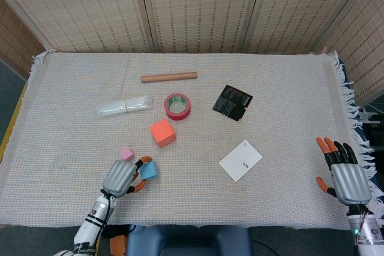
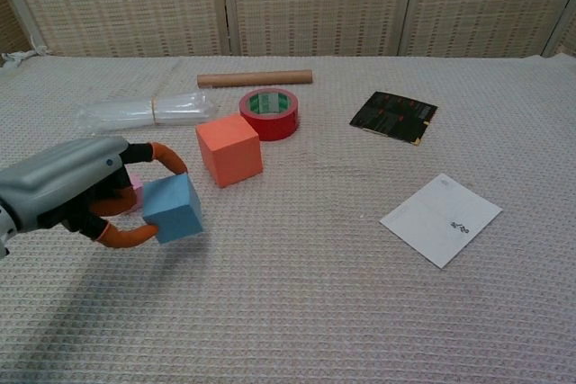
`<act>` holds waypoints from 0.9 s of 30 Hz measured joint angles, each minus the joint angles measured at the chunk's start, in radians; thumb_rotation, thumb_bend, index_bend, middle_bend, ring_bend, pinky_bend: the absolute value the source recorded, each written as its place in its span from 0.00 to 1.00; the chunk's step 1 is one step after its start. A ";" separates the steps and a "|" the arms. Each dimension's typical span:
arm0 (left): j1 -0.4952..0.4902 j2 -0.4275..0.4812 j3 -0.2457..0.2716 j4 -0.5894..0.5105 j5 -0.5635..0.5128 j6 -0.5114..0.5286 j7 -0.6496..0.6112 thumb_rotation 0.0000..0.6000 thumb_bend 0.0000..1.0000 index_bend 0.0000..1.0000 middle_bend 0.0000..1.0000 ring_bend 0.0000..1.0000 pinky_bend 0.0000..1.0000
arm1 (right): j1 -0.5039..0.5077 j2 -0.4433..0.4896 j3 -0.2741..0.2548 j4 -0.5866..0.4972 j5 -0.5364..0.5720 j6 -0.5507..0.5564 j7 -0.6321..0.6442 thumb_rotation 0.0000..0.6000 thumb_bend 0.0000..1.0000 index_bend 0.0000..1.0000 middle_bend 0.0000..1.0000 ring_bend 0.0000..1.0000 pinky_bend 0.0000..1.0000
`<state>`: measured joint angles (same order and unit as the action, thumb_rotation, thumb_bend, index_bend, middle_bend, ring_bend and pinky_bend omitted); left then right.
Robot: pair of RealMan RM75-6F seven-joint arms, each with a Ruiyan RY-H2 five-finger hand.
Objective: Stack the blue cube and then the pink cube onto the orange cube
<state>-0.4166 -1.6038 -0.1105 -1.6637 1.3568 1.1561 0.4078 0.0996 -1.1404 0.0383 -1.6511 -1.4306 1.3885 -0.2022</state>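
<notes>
My left hand (image 1: 122, 177) (image 2: 67, 188) grips the blue cube (image 1: 149, 170) (image 2: 173, 208) between orange fingertips and holds it lifted off the cloth, tilted. The orange cube (image 1: 162, 132) (image 2: 229, 149) stands on the cloth a little beyond it and to the right. The small pink cube (image 1: 126, 154) (image 2: 135, 193) lies just past the left hand, mostly hidden behind its fingers in the chest view. At the table's near right corner my right hand (image 1: 345, 173) hangs with its fingers spread and nothing in it.
Behind the orange cube lie a red tape roll (image 1: 177, 106) (image 2: 268, 113), a bundle of clear plastic (image 1: 124, 106) (image 2: 147, 113) and a cardboard tube (image 1: 168, 77) (image 2: 255, 78). A black packet (image 1: 232, 102) (image 2: 393, 116) and a white card (image 1: 240, 160) (image 2: 440, 218) lie to the right.
</notes>
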 measured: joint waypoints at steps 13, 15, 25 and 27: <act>-0.153 0.051 -0.190 -0.098 -0.317 -0.067 0.177 1.00 0.33 0.48 1.00 1.00 1.00 | -0.001 -0.021 0.019 0.021 0.022 0.013 -0.004 1.00 0.18 0.00 0.00 0.00 0.00; -0.178 0.048 -0.210 -0.100 -0.365 -0.070 0.199 1.00 0.33 0.48 1.00 1.00 1.00 | 0.000 -0.020 0.021 0.022 0.030 0.009 -0.002 1.00 0.18 0.00 0.00 0.00 0.00; -0.337 -0.013 -0.278 -0.063 -0.563 -0.039 0.323 1.00 0.33 0.48 1.00 1.00 1.00 | 0.004 -0.003 0.034 0.020 0.059 -0.007 0.019 1.00 0.18 0.00 0.00 0.00 0.00; -0.360 -0.028 -0.283 -0.052 -0.583 -0.026 0.339 1.00 0.33 0.48 1.00 1.00 1.00 | 0.005 -0.001 0.035 0.020 0.063 -0.011 0.022 1.00 0.18 0.00 0.00 0.00 0.00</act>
<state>-0.7765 -1.6316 -0.3934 -1.7152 0.7733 1.1305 0.7466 0.1046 -1.1411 0.0735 -1.6306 -1.3672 1.3773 -0.1799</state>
